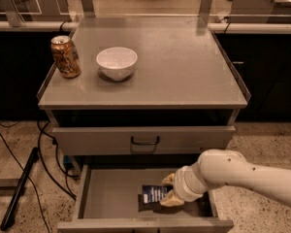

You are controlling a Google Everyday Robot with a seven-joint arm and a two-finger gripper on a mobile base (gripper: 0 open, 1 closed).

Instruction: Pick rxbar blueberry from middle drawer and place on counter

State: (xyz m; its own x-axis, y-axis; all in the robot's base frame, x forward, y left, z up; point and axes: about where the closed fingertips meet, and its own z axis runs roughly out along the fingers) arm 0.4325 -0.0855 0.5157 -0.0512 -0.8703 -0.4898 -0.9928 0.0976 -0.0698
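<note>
The rxbar blueberry (153, 194), a small dark-blue bar with white print, is in the open middle drawer (109, 198), right of its centre. My gripper (168, 190) reaches in from the right on a white arm. Its tan fingers (168, 179) are closed on the bar's right end, one at the far side and one at the near side. The bar sits just above the drawer floor, with a shadow under it. The counter (184, 67) is the grey cabinet top above.
A white bowl (117, 62) and a gold-brown can (65, 56) stand on the counter's left part. The closed upper drawer front with its black handle (145, 141) overhangs the open drawer. Cables and a dark pole (19, 188) lie on the floor at left.
</note>
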